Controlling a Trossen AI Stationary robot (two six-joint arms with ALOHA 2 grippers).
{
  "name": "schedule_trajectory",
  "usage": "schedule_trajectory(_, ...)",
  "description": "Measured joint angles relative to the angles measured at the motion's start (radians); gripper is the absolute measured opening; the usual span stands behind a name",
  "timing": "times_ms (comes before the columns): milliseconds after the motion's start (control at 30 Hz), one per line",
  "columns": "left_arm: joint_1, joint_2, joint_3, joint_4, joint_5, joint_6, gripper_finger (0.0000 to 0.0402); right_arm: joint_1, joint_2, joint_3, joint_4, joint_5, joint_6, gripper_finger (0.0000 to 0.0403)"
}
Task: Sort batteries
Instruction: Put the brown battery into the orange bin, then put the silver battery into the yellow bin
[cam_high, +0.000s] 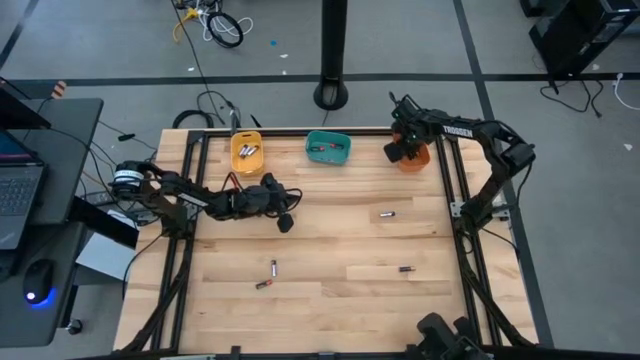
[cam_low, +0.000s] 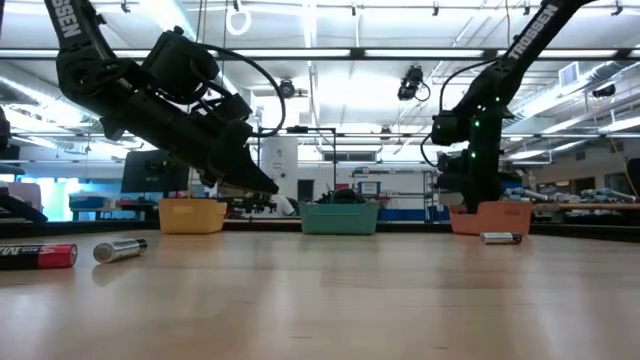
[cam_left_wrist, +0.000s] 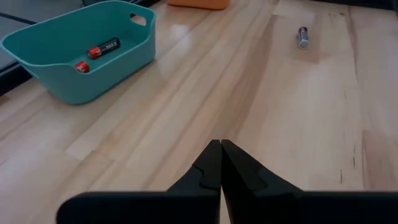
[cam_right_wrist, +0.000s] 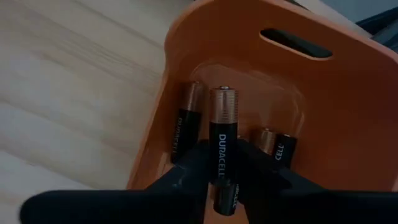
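Taking the teal bin (cam_high: 328, 148) at the back edge of the table (cam_high: 330, 300) as the landmark, the yellow bin (cam_high: 247, 152) is seen to its left with silvery cells inside. The left gripper (cam_left_wrist: 221, 163) is held in front of and to the left of the teal bin, its fingers pressed together with nothing between them. Inside the teal bin two red-and-black cells (cam_left_wrist: 103, 48) are seen; white lettering on one cannot be read. To the right of the teal bin stands the orange bin (cam_right_wrist: 249, 74), and over it the right gripper (cam_right_wrist: 222, 177) is opening around a black-and-copper battery (cam_right_wrist: 222, 130) marked DURACELL. More Duracell cells (cam_right_wrist: 184, 121) lie inside. Four loose batteries (cam_high: 386, 214) lie on the table, well in front of the teal bin.
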Motion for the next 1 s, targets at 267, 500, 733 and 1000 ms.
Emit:
schedule_trajectory(267, 0.000, 0.000, 0.000, -0.001, 0.000, 0.002, 0.0012, 0.015, -0.101, 0.035, -0.139, 0.061, -0.068, 0.0125)
schedule_trajectory(500, 0.000, 0.000, 0.000, -0.002, 0.000, 0.029, 0.0012, 0.166, -0.259, 0.040, -0.280, -0.069, -0.182, 0.0132)
schedule_trajectory(733, 0.000, 0.000, 0.000, -0.005, 0.000, 0.062, 0.0012, 0.422, -0.408, -0.049, -0.291, -0.157, -0.243, 0.0134)
schedule_trajectory(1000, 0.000, 0.000, 0.000, -0.004, 0.000, 0.074, 0.0012, 0.642, -0.440, -0.149, -0.266, -0.157, -0.152, 0.0135)
